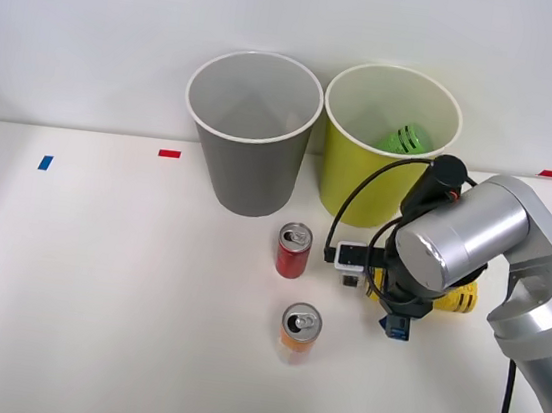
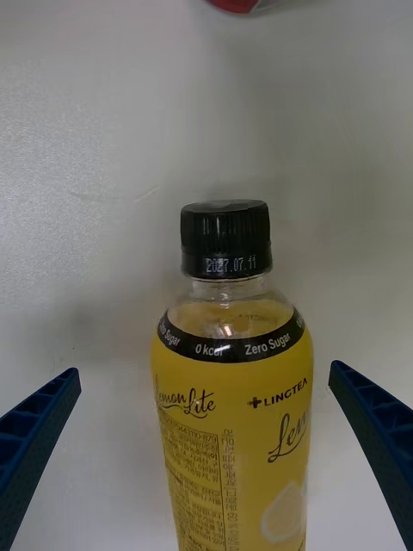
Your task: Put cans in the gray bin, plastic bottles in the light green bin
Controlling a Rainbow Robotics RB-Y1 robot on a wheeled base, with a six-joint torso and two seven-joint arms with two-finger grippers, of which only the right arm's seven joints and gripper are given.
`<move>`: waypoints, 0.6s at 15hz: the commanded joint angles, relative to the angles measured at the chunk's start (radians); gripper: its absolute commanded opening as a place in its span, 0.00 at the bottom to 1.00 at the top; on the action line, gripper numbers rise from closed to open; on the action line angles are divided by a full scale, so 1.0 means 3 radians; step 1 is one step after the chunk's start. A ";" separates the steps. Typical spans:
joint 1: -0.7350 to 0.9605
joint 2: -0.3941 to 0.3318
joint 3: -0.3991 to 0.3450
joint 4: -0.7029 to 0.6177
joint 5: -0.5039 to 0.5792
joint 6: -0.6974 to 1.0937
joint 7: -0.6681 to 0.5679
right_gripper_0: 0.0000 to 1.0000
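Nearest, right gripper (image 2: 206, 448) low over white table (image 1: 94, 295), blue ribbed fingers (image 2: 34, 439) spread wide, one each side of yellow-labelled bottle (image 2: 232, 413), neither touching it. Bottle flat on table between them, black cap (image 2: 225, 237) pointing away from wrist, black lettering legible on label. From front view, same bottle (image 1: 458, 297) mostly hidden under silver arm (image 1: 453, 238) at table's right side. Just left of gripper (image 1: 398, 322), orange-yellow can (image 1: 299, 332) upright, closest to table's near edge. Slightly farther back, red can (image 1: 293, 250) upright, well apart from bottle. Beyond cans, gray bin (image 1: 251, 133) and light green bin (image 1: 380, 139) side by side near back wall, rims almost touching. Bright green bottle (image 1: 405, 140) lying inside light green bin. Small red and blue tape marks (image 1: 169, 153) scattered on table.
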 commanded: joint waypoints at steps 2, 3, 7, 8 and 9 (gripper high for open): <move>-0.0009 0.0031 0.0000 0.0021 0.0096 -0.0001 0.0037 1.00; -0.0009 0.0031 0.0000 0.0021 0.0101 0.0004 0.0048 1.00; -0.0039 0.0077 0.0000 0.0220 0.0106 -0.0021 0.0063 1.00; -0.0070 0.0097 0.0000 0.0292 0.0122 -0.0021 0.0063 1.00; -0.0075 0.0097 0.0000 0.0307 0.0132 -0.0021 0.0063 1.00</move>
